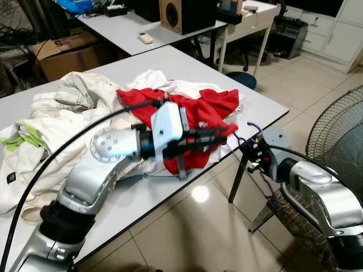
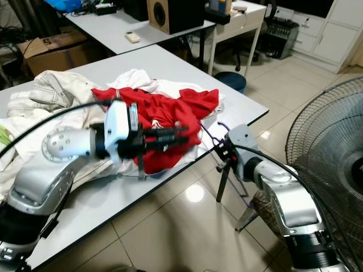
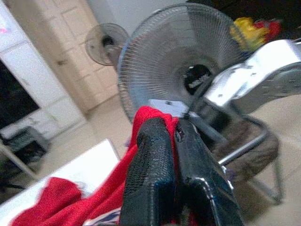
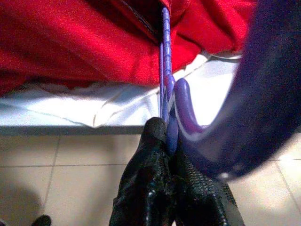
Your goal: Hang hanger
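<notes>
Left eye view: the left gripper [image 1: 224,134] reaches across the desk [image 1: 238,85], fingers pinched on the edge of a red shirt [image 1: 198,107] lying atop white clothes [image 1: 62,119]. The right gripper [image 1: 253,152] sits just off the desk's near corner, clamped on a purple hanger [image 1: 244,140] that runs up toward the shirt.

Right eye view: same layout; a floor fan [image 2: 332,153] stands at the robot's right, and a speaker [image 2: 170,14] rests on a second desk behind.

Left wrist view: black fingers [image 3: 150,179] closed with red cloth between them.

Right wrist view: fingers [image 4: 146,188] shut on the hanger's purple stem, its hook curving close by, its far end entering the red shirt.
</notes>
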Robot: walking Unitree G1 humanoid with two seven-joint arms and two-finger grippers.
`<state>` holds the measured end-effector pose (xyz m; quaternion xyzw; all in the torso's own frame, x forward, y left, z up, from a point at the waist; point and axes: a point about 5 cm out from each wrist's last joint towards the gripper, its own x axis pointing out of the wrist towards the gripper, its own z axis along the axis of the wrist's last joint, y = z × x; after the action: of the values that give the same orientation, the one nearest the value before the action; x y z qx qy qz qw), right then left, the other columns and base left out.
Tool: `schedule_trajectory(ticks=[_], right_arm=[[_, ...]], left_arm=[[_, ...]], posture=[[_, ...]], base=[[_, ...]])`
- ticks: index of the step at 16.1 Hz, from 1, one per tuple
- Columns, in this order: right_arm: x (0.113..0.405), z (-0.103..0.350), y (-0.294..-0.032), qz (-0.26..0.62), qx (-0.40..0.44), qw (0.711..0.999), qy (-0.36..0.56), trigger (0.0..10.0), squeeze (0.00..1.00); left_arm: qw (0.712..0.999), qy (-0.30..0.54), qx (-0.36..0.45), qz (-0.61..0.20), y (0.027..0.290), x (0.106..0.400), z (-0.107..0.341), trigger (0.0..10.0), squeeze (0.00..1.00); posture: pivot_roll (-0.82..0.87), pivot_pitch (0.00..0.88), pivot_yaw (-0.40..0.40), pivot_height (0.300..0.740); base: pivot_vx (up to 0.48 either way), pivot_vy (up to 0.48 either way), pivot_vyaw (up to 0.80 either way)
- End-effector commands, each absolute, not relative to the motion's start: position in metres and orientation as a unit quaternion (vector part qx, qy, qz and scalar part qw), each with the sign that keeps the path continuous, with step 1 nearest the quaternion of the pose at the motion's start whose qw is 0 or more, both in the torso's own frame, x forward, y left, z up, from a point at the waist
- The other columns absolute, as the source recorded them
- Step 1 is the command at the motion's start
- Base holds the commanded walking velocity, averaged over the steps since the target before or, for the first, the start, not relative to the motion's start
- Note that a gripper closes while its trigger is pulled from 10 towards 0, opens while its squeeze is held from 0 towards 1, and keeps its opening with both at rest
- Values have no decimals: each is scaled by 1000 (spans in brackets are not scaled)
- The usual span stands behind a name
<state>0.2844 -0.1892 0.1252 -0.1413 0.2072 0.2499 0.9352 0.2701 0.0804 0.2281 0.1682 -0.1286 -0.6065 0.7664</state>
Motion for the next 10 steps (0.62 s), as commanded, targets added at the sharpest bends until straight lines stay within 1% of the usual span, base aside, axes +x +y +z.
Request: schedule_trajectory(ticks=[1,2,4,5,6,7,8,9,10], right_arm=[[284,122,-187,242,-88,941,221,10000,0],[287,130,-184,236,-23,951,201,10000,0],[291,144,-183,229,79,957,157,10000,0],[292,149,-183,225,149,953,137,10000,0],[292,152,-182,224,195,947,124,10000,0],[289,151,-179,231,256,931,120,10000,0],[277,147,-163,262,377,880,120,10000,0],[269,146,-152,279,428,851,118,10000,0],[268,146,-149,277,447,843,113,10000,0]], left_arm=[[774,-149,188,-586,84,275,236,0,0],[774,-145,195,-584,84,276,235,0,0],[773,-129,210,-584,85,277,228,0,0],[776,-116,224,-578,87,279,220,0,0],[778,-107,235,-573,88,280,215,0,0],[786,-96,253,-556,91,284,207,0,0],[806,-81,292,-508,99,296,193,0,0],[813,-79,306,-490,103,301,189,0,0],[820,-84,300,-479,104,303,191,0,0]], posture=[[-159,0,41,740],[-159,0,41,740],[-160,0,41,740],[-163,0,41,740],[-163,0,41,740],[-164,0,41,740],[-163,0,38,740],[-163,0,38,740],[-162,0,40,740]], base=[[0,0,0],[0,0,0],[0,0,0],[0,0,0],[0,0,0],[0,0,0],[0,0,0],[0,0,0],[0,0,0]])
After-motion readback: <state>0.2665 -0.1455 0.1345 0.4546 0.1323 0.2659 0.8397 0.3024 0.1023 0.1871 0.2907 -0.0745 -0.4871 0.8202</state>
